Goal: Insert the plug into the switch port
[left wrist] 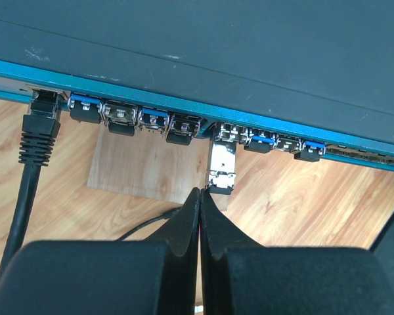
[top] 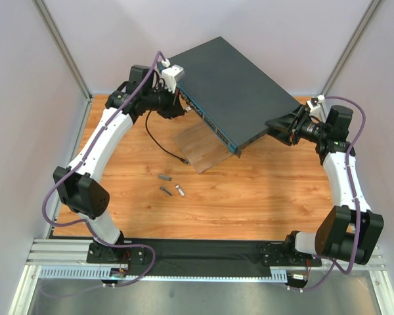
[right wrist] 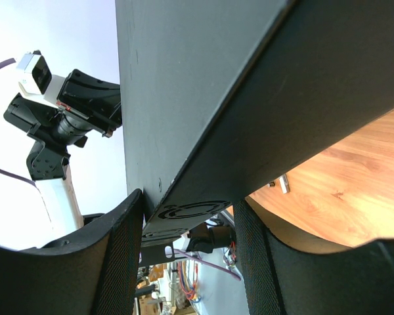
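Top external view: warm orange wooden table (top: 249,197), boxed in by pale walls (top: 26,65) with metal posts (top: 60,46) in the corners. Left pincer (left wrist: 198,197) is clenched on nothing. The silver plug (left wrist: 222,164) sits right at its tips, sticking out of a port in the switch (left wrist: 217,52) just ahead. Right pincer (right wrist: 187,216) is clamped on the switch's edge, with the box tilted over a pale board (top: 197,147). Three small modules (top: 180,190) lie on the wood, back toward the bases from the left pincer.

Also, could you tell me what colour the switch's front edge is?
Teal-blue; the switch shows it best in the left wrist view.
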